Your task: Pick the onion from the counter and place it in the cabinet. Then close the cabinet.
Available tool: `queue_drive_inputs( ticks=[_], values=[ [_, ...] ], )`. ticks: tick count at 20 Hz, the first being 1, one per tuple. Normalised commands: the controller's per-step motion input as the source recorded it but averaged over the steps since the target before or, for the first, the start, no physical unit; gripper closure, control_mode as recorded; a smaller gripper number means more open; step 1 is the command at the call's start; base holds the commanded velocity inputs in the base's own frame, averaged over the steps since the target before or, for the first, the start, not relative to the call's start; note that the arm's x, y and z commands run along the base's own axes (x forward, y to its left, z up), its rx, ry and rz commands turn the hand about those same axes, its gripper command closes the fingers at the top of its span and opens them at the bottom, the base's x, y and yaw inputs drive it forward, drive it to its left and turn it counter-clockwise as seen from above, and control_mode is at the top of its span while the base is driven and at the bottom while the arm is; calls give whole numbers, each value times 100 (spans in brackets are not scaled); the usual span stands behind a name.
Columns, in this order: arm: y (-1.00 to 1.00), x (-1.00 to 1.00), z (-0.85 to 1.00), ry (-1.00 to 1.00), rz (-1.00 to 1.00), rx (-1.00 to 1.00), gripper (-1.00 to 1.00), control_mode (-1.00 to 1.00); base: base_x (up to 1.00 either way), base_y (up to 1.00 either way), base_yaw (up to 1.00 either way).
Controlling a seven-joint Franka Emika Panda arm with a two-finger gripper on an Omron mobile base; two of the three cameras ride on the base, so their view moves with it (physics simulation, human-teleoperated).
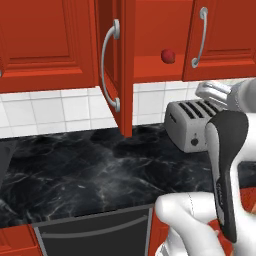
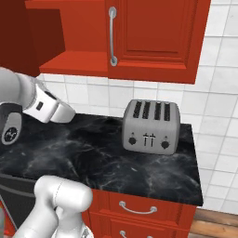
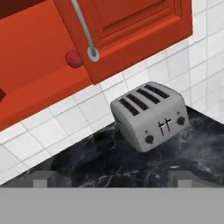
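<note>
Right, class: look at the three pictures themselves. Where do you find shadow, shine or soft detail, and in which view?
Left base view: the onion has a small glossy highlight, and the counter lies in shadow beneath the open cabinet door. Right base view: a dark shadow on the counter left of the toaster. Hand view: the toaster's edges look slightly soft and jagged, as rendered.

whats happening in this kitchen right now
A white robot arm is working at a black counter. The onion already sits on the shelf inside the red cabinet, whose left door hangs open. The gripper is open and empty, above the counter near the toaster. Closing the cabinet remains.
</note>
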Motion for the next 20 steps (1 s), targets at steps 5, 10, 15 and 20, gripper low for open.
queue_drive_inputs(
  ticks=[5, 10, 15, 20],
  values=[
    [49, -100, 2, 18, 2, -15, -100, -100, 0, 0, 0],
    [37, -100, 4, 8, 8, -15, -100, -100, 0, 0, 0],
    [48, -95, 3, 1, 14, -16, -100, -100, 0, 0, 0],
    [57, -36, 0, -12, 13, -18, -100, -100, 0, 0, 0]
  ],
)
